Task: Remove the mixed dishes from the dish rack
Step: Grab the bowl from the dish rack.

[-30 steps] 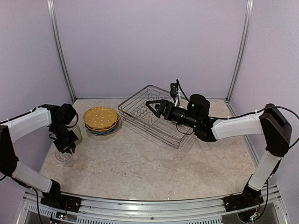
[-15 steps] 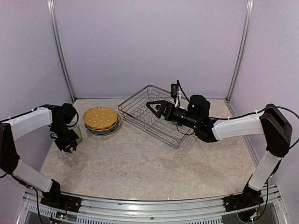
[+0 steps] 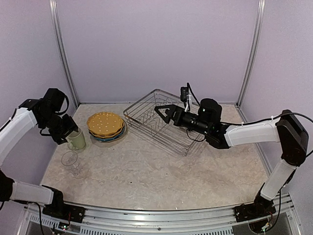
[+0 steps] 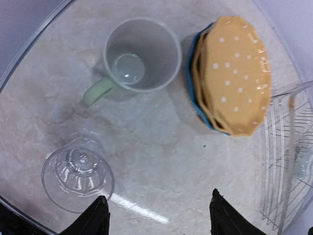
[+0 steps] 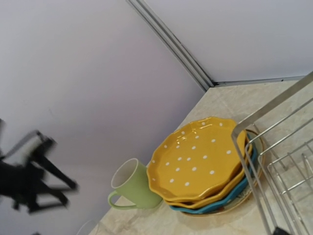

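Observation:
The clear glass (image 3: 71, 162) (image 4: 78, 174) stands alone on the table at the front left. My left gripper (image 3: 65, 131) (image 4: 158, 196) hangs above and behind it, open and holding nothing. The pale green mug (image 3: 77, 140) (image 4: 142, 54) (image 5: 133, 191) stands upright beside a stack of plates: two orange scalloped plates (image 3: 104, 124) (image 4: 234, 73) (image 5: 200, 159) lie on a blue one (image 5: 222, 205). The silver wire dish rack (image 3: 146, 122) (image 4: 288, 161) (image 5: 274, 142) lies right of the stack. My right gripper (image 3: 164, 111) hovers open over the rack.
Metal frame posts (image 3: 63, 54) and pale walls close in the back and sides. The marble-patterned tabletop (image 3: 156, 171) stretches toward the near rail. The blurred left arm (image 5: 29, 181) shows in the right wrist view.
My left gripper has opened, let go of the glass and lifted up and back toward the left wall. The glass stays standing on the table. The right arm has hardly moved.

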{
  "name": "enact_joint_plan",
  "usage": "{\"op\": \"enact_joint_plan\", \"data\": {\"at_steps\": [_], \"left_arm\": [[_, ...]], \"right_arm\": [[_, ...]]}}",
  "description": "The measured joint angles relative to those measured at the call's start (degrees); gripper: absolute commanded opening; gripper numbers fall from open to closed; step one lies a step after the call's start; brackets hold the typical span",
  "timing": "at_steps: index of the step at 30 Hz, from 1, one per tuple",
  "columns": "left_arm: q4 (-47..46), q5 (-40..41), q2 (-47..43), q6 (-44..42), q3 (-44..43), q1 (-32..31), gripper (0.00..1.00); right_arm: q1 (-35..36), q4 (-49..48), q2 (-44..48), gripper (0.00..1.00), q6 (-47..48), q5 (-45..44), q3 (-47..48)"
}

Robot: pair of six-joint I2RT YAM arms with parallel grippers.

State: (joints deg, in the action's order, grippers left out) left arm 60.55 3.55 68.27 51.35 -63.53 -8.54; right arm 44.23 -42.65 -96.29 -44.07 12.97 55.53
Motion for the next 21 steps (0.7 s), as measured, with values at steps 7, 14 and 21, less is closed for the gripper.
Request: {"op": "enact_joint_plan", "data": {"at_steps": [7, 14, 21], "left_arm": [[-11.8, -11.5, -3.9, -6.4, -14.4, 0.1, 0.85], [-27.8, -29.3, 0.0, -10.8, -21.4, -2.2, 0.86], [-29.3, -31.2, 9.0, -21.4, -24.5, -12.3, 0.90]], "right_arm": [[0.0, 1.4, 0.7, 1.00, 0.7, -0.7, 0.0], [0.0, 4.7, 2.5, 1.00, 1.6, -2.4, -0.2], [0.0, 19.3, 3.2, 1.00, 7.4, -8.2, 4.7]]}}
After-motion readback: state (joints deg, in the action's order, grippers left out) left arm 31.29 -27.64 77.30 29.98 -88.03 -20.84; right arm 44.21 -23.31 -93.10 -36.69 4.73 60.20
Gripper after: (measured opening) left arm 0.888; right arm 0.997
